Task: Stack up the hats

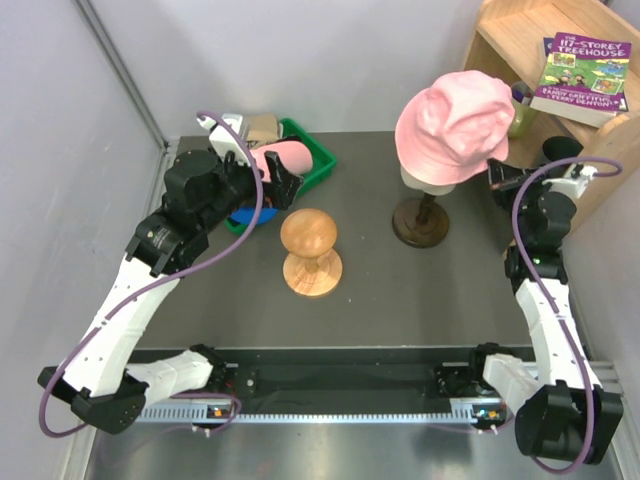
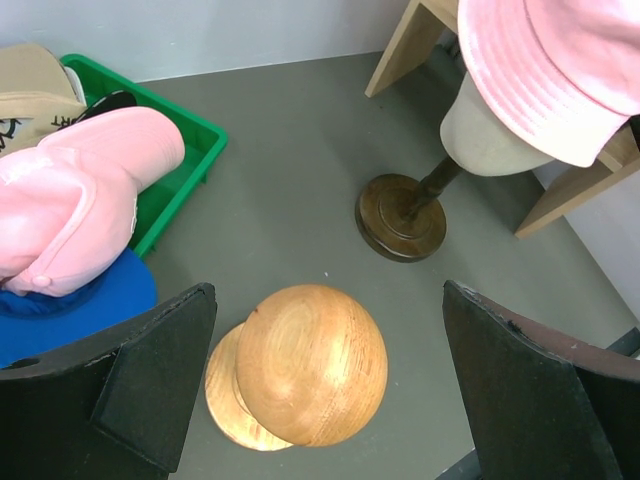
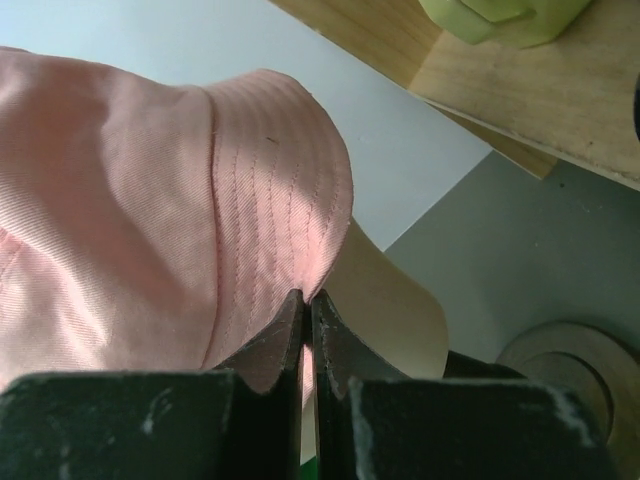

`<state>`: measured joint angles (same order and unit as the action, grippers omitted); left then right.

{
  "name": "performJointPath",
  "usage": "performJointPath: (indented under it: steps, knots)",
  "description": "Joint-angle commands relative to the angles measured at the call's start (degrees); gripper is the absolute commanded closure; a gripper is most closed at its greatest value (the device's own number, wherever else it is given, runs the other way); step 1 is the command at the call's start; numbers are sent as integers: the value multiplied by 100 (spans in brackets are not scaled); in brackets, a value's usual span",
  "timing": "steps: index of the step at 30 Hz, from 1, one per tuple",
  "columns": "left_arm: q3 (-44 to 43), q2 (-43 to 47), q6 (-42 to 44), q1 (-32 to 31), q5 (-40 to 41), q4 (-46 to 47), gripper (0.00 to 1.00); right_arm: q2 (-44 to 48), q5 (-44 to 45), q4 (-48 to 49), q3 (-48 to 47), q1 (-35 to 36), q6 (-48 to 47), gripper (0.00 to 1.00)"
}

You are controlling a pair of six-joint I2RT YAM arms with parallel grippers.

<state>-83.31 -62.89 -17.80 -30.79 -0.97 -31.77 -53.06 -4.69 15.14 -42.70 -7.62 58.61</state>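
Right wrist view: right tool point(image 3: 308, 302) clamped on pink hat point(image 3: 150, 200) on mannequin head point(image 3: 392, 312); left wrist view: left tool point(image 2: 328, 300) spread above wooden stand point(image 2: 310, 365).

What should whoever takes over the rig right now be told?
Left gripper: open, empty, above the knob stand.
Right gripper: shut on the brim of the pink hat, which sits on the mannequin head.
Pink cap lies on the blue cap at the green bin's edge; tan cap in the bin.
Done: nothing on the stand.
Left: probably let go of the pink hat, then stack all hats.
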Motion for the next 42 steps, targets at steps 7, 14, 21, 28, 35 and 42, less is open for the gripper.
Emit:
performJointPath:
  steps: [7,14,21,28,35,42]
  knots:
    - [86,93,49,11,45,-31,1,23,346,-547,-10,94,-253,91]
    - [52,49,-100,37,527,-259,1,866,741,-1495,-213,102,-868,32]
    - [87,-161,-294,291,1081,-514,1,2061,997,-2708,121,111,-1527,23]
    - [332,-566,-566,1645,423,-533,1,2748,951,-3324,717,1100,-2073,30]
    - [359,-1207,-347,1892,817,-338,1,2599,2382,-3307,1132,3080,-1827,33]
    - [824,-1427,-610,2129,2012,-453,1,1607,3237,-2903,895,4435,-2020,31]
